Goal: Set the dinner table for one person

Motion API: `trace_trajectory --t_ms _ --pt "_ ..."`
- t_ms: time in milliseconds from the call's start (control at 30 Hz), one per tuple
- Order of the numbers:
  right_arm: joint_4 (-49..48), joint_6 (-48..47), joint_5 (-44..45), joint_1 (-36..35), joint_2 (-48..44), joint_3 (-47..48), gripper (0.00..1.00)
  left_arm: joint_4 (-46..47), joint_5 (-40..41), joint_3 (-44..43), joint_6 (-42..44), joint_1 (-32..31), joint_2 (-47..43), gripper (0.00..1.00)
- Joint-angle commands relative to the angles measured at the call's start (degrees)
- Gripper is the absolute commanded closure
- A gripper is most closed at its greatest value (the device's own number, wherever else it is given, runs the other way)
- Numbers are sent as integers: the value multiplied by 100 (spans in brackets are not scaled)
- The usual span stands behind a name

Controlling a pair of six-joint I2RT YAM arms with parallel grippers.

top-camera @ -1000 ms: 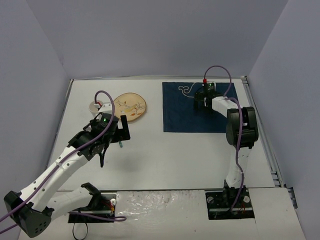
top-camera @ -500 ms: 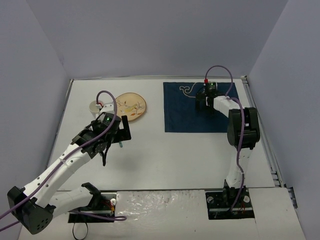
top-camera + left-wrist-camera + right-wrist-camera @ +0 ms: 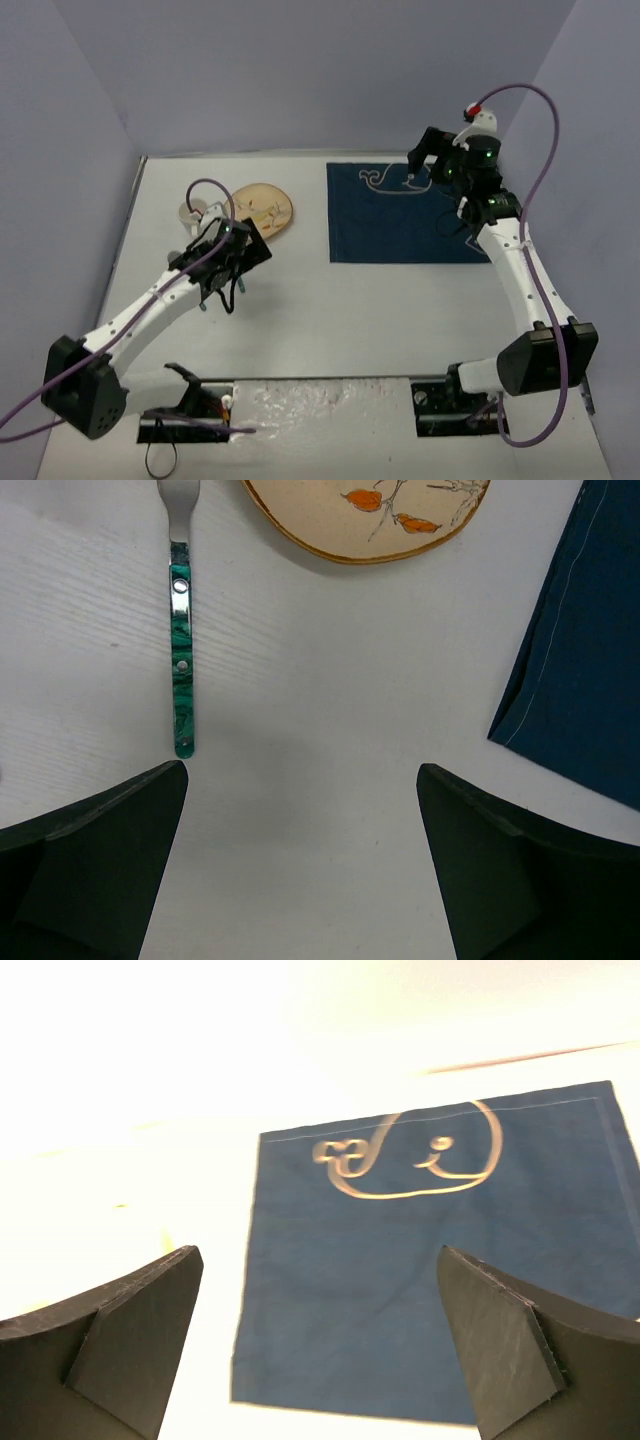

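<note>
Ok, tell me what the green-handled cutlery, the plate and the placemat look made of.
Cutlery: shiny steel neck, glossy green marbled handle, probably plastic or resin, with two metal rivets. Plate: likely glazed ceramic, cream with painted orange leaves, brown rim. Placemat: matte navy cloth, stitched hem, pale whale outline.

A lab test cell; plain lavender walls (image 3: 300, 70) enclose the white table (image 3: 350, 310).

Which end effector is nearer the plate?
Left. The left end effector hovers just short of the plate; the right end effector is above the navy placemat, farther off.
</note>
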State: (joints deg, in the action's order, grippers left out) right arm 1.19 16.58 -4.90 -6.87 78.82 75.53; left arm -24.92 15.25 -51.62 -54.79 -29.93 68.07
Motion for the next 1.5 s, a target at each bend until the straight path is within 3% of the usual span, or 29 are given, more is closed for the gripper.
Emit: trace_trajectory --t_ms 0,167,400,667,867,1133,1467 --pt "-992 710 -935 -50 -1211 -1199 0 1620 282 118 -998 106 273 3" --pt "-1052 1043 -1606 -90 -1969 -1873 0 2920 766 519 -1770 190 739 3" --pt "-1095 1146 -1769 -631 -2244 -2249 0 4117 1543 975 -2501 193 1449 3" --pt "-1095 1077 -1803 -1146 -2310 -2306 0 4519 1892 778 -3188 198 2458 3" --pt "-1094 966 -1784 -1285 -2310 -2307 0 4787 2031 610 -3463 190 3014 13" --pt "-1060 822 -1734 -1343 -2318 -2298 0 4893 2014 336 -3821 190 3658 39" --pt "-1021 699 -1734 -1379 -2339 -2345 0 4899 2141 402 -4201 199 3820 86"
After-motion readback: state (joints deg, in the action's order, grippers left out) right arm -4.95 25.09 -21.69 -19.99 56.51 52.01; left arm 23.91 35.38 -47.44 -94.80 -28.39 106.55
